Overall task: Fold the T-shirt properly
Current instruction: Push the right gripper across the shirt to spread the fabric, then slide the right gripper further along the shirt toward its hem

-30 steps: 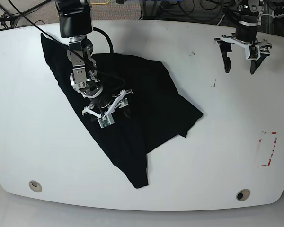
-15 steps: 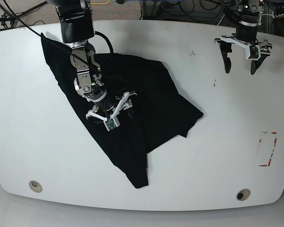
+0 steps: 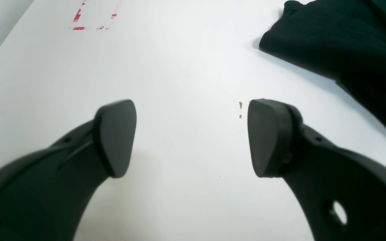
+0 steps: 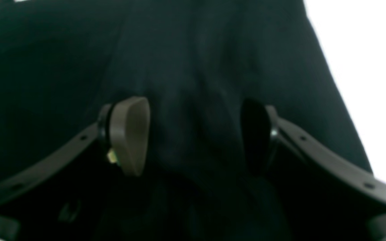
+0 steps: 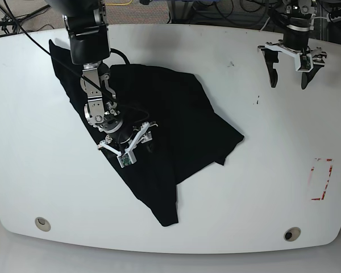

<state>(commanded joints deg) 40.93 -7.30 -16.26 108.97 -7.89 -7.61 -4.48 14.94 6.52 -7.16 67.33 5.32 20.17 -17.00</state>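
Observation:
The black T-shirt (image 5: 182, 119) lies crumpled and partly spread on the white table (image 5: 244, 187), running from the far left corner towards the front middle. My right gripper (image 5: 134, 148) is low over its left part, open. In the right wrist view its fingers (image 4: 129, 137) stand wide apart, and a raised wrinkle of the T-shirt (image 4: 193, 67) lies between them. My left gripper (image 5: 288, 78) hovers open at the far right, off the cloth. The left wrist view has my left gripper (image 3: 191, 137) over bare table, with a T-shirt (image 3: 347, 50) edge at the upper right.
A red tape rectangle (image 5: 321, 179) marks the table's right side; it shows as a red tape rectangle (image 3: 94, 15) in the left wrist view. Two round holes (image 5: 42, 223) (image 5: 291, 234) sit near the front edge. A small brown mark (image 3: 240, 110) lies by the left gripper.
My right gripper has shifted a little towards the table's front over the shirt and turned slightly. The left arm and the shirt's outline look unchanged.

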